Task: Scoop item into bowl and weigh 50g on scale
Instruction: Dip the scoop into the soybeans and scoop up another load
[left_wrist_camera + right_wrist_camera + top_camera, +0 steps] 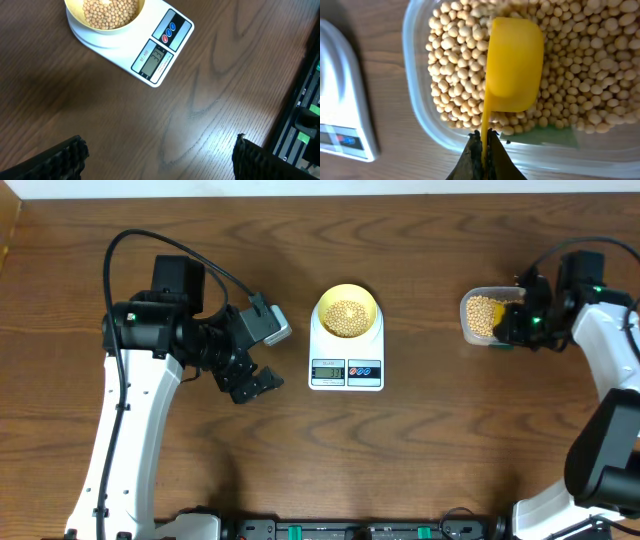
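The pale-yellow bowl [347,314] sits on the white scale [346,365], with a heap of beige beans [347,317] inside. In the left wrist view the bowl [79,17] and scale [156,55] lie at the top left. My left gripper [254,383] hovers open over bare wood left of the scale; its fingertips [65,155] stand far apart. My right gripper [483,136] is shut on the thin handle of a yellow scoop [514,62], which lies on its side on the beans [455,75] in the clear tub [484,316].
The clear tub's rim [420,115] lies between my right gripper and the beans. A black rail with green parts [302,125] runs along the table's front edge. A black cable [190,255] loops over the left arm.
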### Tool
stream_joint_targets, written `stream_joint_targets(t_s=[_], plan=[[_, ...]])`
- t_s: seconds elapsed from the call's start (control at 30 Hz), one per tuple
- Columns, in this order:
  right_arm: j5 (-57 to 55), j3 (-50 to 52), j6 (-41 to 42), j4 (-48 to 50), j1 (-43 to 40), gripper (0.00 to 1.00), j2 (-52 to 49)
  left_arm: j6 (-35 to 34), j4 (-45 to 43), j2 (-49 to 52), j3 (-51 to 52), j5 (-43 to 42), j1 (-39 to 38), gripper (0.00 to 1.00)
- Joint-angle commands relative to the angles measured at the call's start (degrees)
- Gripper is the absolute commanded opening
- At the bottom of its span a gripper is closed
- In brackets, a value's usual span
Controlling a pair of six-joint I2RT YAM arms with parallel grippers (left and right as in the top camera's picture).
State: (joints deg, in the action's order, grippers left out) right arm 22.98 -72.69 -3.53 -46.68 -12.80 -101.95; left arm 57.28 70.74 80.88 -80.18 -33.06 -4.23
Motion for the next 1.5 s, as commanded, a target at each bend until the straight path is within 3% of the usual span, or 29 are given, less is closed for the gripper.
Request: stream_joint_targets(t_s=[0.0, 0.33, 1.03, 1.47], plan=[[10.19, 0.26, 0.72, -0.28, -2.03, 0.01, -0.28, 0.98, 0.37, 0.35, -0.5, -0.74, -0.09, 0.95], [12.31, 0.26, 0.74, -0.98, -7.74, 0.01, -0.28, 1.01, 0.37, 0.35, -0.5, -0.74, -0.09, 0.95], [34.8, 0.26, 0.68, -2.19, -21.22, 0.01, -0.28, 1.01, 0.37, 0.35, -0.5, -0.74, -0.09, 0.95], [48.5, 0.26, -1.22, -2.21, -21.73, 0.01, -0.28, 1.01, 0.37, 0.35, -0.5, -0.74, -0.09, 0.95]])
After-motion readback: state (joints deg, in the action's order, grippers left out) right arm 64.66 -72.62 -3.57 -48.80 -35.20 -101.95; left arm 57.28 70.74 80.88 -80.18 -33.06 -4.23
